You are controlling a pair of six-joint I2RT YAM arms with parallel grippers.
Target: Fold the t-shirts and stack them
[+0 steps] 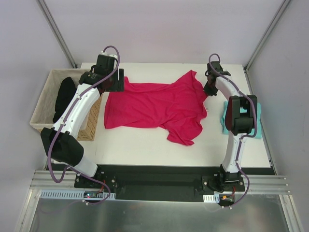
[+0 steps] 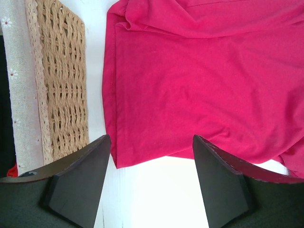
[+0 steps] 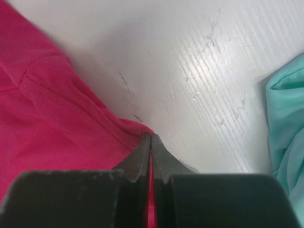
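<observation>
**Pink shirt is soft and floppy: hold it by the corners**

Top view: The pink shirt [image 1: 154, 108] lies spread out in the middle of the surface [image 1: 145, 150], but it is bumpy and one end is bunched up. It looks thin and light. I think it will sag and fold over if it is picked up at just one spot, so two far-apart corners are best. The left tool [image 1: 116, 82] is at the shirt's left edge, by the basket [image 1: 46, 104] with a black cloth [image 1: 65, 94] in it. The right tool [image 1: 208, 91] is at the shirt's right edge. The teal shirt [image 1: 224, 121] lies at the right side, partly hidden by the right arm.

Left wrist view: The left tool [image 2: 152, 152] has its fingers wide apart and holds nothing. A corner of the pink shirt [image 2: 199, 80] lies well below them. I think that corner is a good place to pinch.

Right wrist view: The right tool [image 3: 150, 140] is pressed together, with a thin bit of pink edge clamped in it, close to a sewn seam. The pinch is small, so I think a hard tug could pull the cloth out. The teal shirt [image 3: 285, 123] is near but not touching.
</observation>
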